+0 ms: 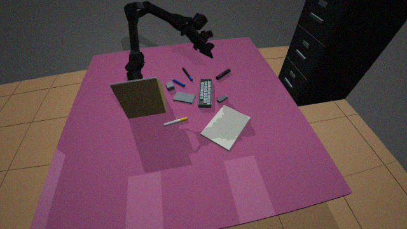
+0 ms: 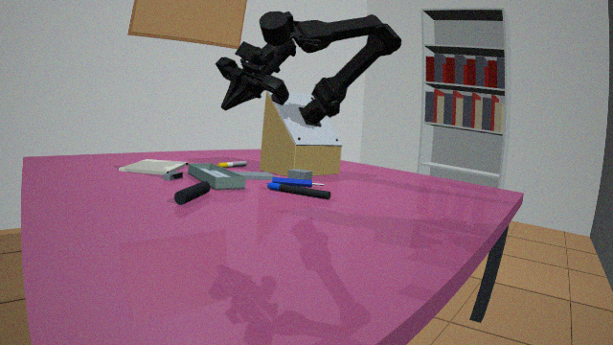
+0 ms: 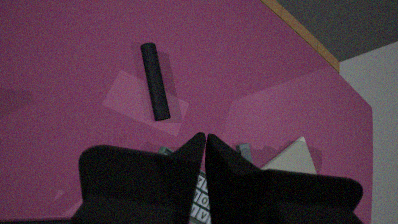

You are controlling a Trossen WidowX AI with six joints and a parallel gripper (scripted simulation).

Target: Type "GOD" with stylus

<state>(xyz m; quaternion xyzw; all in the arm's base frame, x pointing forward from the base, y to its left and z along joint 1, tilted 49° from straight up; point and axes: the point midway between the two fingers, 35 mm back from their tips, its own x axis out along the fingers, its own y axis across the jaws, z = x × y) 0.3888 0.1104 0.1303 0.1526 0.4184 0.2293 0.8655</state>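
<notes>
A blue pen-like stick with a thin pale tip, which looks like the stylus (image 1: pixel 179 83) (image 2: pixel 292 182), lies on the pink desk left of the keyboard in the top view. The keyboard (image 1: pixel 205 93) (image 2: pixel 231 181) (image 3: pixel 201 199) lies flat with pale keys in a grey-green case. My gripper (image 1: pixel 212 56) (image 2: pixel 224 108) (image 3: pixel 205 139) is shut with its fingertips together and nothing between them. It hangs well above the desk, away from the stylus. In the wrist view the fingers hide most of the keyboard, and the stylus does not show.
A black cylinder (image 1: pixel 223 74) (image 2: pixel 192 193) (image 3: pixel 156 82), blue-capped black marker (image 1: pixel 187 74) (image 2: pixel 302 191), grey cube (image 1: pixel 170 86), grey slab (image 1: pixel 184 97), yellow-capped marker (image 1: pixel 175 121), small grey block (image 1: pixel 222 98) and notebook (image 1: pixel 230 127) surround the keyboard. A wedge-shaped box (image 1: pixel 143 98) (image 2: pixel 278 149) stands by the arm's base.
</notes>
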